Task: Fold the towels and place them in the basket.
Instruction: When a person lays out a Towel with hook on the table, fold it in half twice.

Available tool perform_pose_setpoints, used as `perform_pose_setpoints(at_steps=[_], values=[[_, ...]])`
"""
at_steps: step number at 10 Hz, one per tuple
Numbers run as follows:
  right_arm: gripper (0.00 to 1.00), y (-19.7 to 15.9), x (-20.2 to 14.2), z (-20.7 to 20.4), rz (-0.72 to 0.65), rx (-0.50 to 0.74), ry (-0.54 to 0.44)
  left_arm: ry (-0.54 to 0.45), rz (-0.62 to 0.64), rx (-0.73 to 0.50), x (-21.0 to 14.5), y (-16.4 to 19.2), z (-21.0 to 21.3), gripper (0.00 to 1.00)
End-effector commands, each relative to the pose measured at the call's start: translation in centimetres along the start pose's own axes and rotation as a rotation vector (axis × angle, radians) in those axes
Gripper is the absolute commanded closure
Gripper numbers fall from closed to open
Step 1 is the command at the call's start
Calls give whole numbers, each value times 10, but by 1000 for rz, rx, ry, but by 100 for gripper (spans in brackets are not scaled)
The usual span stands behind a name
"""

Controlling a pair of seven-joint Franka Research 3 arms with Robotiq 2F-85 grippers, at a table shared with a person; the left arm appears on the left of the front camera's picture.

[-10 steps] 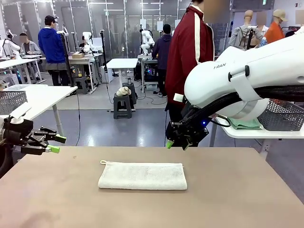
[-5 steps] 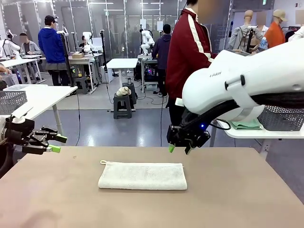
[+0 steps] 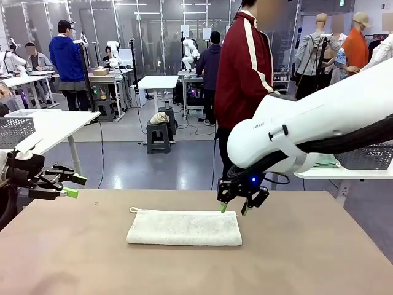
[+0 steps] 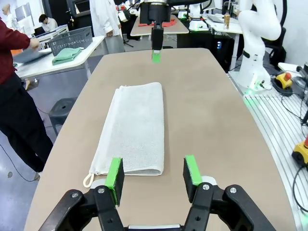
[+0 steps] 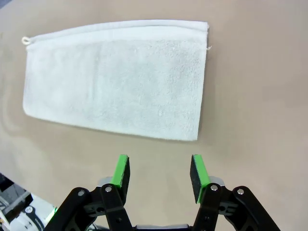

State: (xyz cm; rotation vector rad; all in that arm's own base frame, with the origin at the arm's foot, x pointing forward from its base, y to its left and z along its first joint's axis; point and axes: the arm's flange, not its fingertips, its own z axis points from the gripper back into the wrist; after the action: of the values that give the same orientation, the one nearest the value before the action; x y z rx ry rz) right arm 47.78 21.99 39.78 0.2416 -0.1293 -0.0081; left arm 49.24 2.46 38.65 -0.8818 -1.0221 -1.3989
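Note:
A cream-white towel [image 3: 184, 227] lies folded into a long strip on the brown table [image 3: 307, 258]. My right gripper [image 3: 232, 208] hangs open, fingers down, well above the table at the towel's far right corner; its wrist view has the towel [image 5: 115, 79] ahead of the empty gripper [image 5: 160, 173]. At the table's left edge my left gripper [image 3: 72, 185] is open and level, apart from the towel; its wrist view looks along the towel [image 4: 132, 130] past the empty gripper [image 4: 154, 175]. The dark grey mesh basket [image 3: 368, 157] [image 4: 72, 41] stands on a side table, with a pale blue-green towel [image 4: 67, 54] beside it.
A person in a red jacket [image 3: 245, 67] stands at the far side, turned toward the white side table [image 3: 331, 173] on the right. A paler grey mesh basket [image 3: 15, 129] sits on another white table at the left. Bare tabletop surrounds the towel.
My right arm has swung down and a little left, bringing its gripper from above the far edge to well above the towel's far right corner. The left arm has stayed still.

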Motion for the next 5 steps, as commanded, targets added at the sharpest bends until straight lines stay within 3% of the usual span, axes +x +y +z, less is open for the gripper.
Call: perform_pose_setpoints(at_steps=[1, 5], values=[[36, 7, 5, -19, -79, -53, -74, -2, 1, 2, 1, -2, 1, 36], [36, -15, 11, -56, -94, -78, -72, -2, 1, 2, 1, -2, 1, 36]])
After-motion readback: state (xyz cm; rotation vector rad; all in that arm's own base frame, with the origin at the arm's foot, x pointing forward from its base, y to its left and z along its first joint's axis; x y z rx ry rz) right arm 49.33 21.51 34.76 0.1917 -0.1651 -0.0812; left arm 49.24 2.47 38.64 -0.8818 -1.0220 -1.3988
